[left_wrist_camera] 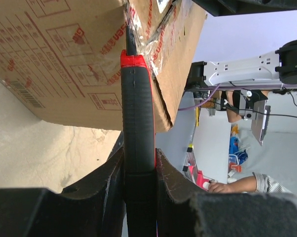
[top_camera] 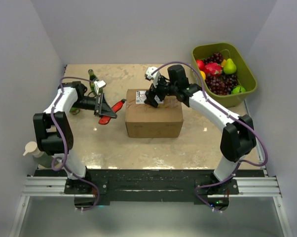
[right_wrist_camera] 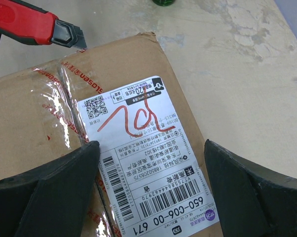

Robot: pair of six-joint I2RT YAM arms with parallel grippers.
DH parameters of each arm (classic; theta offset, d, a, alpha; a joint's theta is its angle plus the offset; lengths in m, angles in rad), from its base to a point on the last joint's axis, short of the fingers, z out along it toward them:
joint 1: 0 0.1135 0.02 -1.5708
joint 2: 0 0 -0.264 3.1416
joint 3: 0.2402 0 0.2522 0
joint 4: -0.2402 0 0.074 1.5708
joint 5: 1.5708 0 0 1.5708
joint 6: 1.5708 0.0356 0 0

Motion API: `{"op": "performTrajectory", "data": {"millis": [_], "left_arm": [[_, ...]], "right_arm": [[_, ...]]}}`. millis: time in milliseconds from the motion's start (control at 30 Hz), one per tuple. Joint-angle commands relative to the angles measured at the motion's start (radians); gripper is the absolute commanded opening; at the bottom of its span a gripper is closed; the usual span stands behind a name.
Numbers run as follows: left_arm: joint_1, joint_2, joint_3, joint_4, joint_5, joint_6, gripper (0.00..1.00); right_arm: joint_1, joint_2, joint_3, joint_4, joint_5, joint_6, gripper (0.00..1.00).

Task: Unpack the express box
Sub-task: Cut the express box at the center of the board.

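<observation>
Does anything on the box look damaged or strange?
The clear tape along the top seam of the express box is wrinkled and bubbled, and a red handwritten scrawl crosses its white shipping label.

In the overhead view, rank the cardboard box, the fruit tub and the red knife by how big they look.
1. fruit tub, narrowly largest
2. cardboard box, close behind the tub
3. red knife, far smaller

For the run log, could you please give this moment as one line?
right gripper: open over express box; left gripper: holds cutter at its seam
</observation>
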Motion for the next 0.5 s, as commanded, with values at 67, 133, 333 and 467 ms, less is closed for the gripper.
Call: {"op": "performTrajectory", "data": {"millis": [67, 133, 333, 467], "left_arm": [[-0.030, -0.057, -0.026, -0.031, 0.029, 0.018, 0.00], [-0.041, -0.058, -0.029, -0.030, 0.030, 0.016, 0.00], [-0.068, -0.062, -0.040, -0.028, 0.032, 0.014, 0.00], [-0.071, -0.073, -0.058, -0.022, 0.030, 0.008, 0.00]], "right_arm": [[-0.001, 0.029, -0.005, -0.059, 0.024, -0.024, 0.91], [0.001, 0.030, -0.007, -0.058, 0.024, -0.024, 0.91], [0.001, 0.024, -0.014, -0.058, 0.020, -0.026, 0.91], [-0.001, 0.016, -0.023, -0.058, 0.020, -0.026, 0.91]]}}
